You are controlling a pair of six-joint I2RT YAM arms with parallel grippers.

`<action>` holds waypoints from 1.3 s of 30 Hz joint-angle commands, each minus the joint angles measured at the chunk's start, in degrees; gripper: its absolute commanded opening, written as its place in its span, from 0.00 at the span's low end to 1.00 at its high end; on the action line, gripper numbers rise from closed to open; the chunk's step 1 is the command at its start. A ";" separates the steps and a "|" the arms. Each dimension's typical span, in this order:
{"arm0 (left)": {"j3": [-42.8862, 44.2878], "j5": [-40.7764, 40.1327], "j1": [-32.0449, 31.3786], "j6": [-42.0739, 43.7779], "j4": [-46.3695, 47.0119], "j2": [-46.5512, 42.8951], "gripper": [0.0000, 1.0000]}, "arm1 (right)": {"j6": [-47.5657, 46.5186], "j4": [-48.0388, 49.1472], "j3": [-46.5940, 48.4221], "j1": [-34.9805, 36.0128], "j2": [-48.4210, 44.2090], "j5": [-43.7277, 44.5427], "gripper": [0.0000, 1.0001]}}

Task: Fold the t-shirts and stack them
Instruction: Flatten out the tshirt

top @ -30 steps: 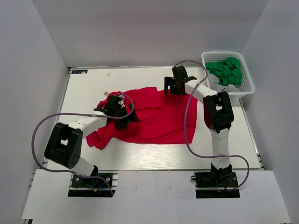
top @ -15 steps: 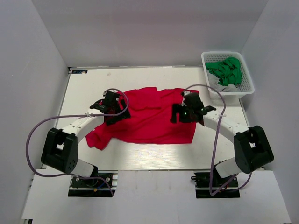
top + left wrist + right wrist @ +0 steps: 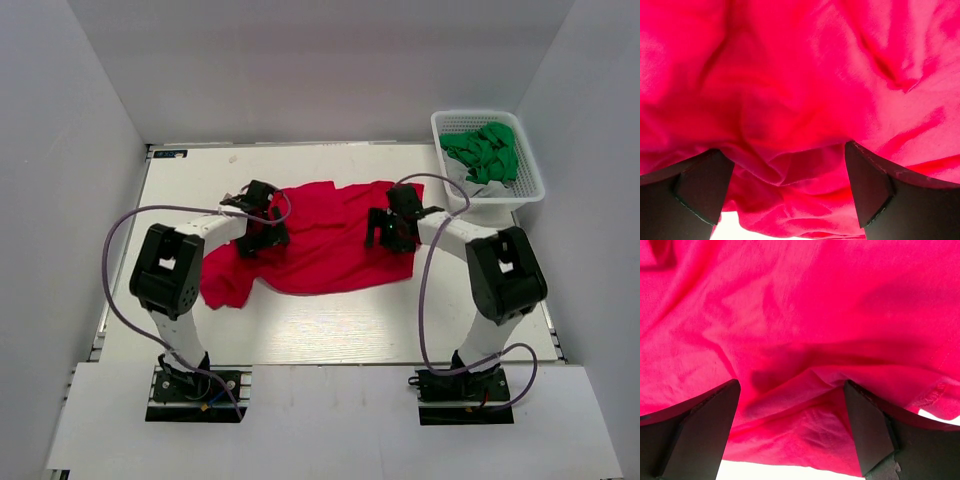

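A bright red t-shirt (image 3: 325,245) lies crumpled and partly spread in the middle of the white table. My left gripper (image 3: 262,224) rests on its left part, and my right gripper (image 3: 391,229) rests on its right part. In the left wrist view the left gripper (image 3: 787,192) is open, with a raised fold of the red t-shirt (image 3: 800,75) between its jaws. In the right wrist view the right gripper (image 3: 790,427) is open, straddling a ridge of the t-shirt (image 3: 815,305) near its hem. The neck label is hidden.
A white lattice basket (image 3: 528,190) holding green garments (image 3: 484,150) stands at the back right corner. White walls close in the table on three sides. Bare table (image 3: 330,325) lies between the shirt and the arm bases.
The left gripper moved slightly toward the back and the right gripper toward the front over the shirt. The shirt bunched up, and its near edge shifted away from the arm bases.
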 commanded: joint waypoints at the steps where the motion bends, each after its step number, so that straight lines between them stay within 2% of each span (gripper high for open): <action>1: 3.52 3.93 0.47 0.80 2.50 8.89 0.99 | -0.71 -1.87 6.55 -3.36 7.42 2.94 0.90; 5: 14.06 5.34 0.47 2.90 -1.18 14.35 0.99 | -5.97 -4.33 15.43 -5.30 9.02 1.72 0.90; 8: 17.60 5.87 0.47 3.52 -2.77 12.53 0.99 | -10.10 -3.37 14.50 -4.96 5.78 -0.56 0.90; 15: 3.12 7.80 0.47 3.00 3.38 -2.16 0.99 | -14.60 0.59 0.72 -4.96 -1.79 -14.53 0.90; 19: 2.39 7.80 -0.32 2.99 3.38 -3.66 0.99 | -15.13 2.69 -2.47 -4.96 -3.90 -14.12 0.90; 26: 11.78 11.93 -2.07 5.72 4.25 0.82 0.99 | -15.65 -0.38 -2.21 -4.61 -4.43 -13.67 0.90; 31: 17.06 20.53 -6.20 9.76 9.98 5.55 0.99 | -16.09 1.55 -3.09 -4.61 -9.96 -11.48 0.90; 35: 29.97 22.57 -9.46 11.69 8.05 15.82 0.99 | -16.18 4.19 -1.69 -4.69 -10.06 -11.04 0.90; 39: 40.52 24.33 -10.69 11.70 6.37 27.68 0.99 | -14.95 4.81 0.42 -4.96 -6.21 -11.03 0.90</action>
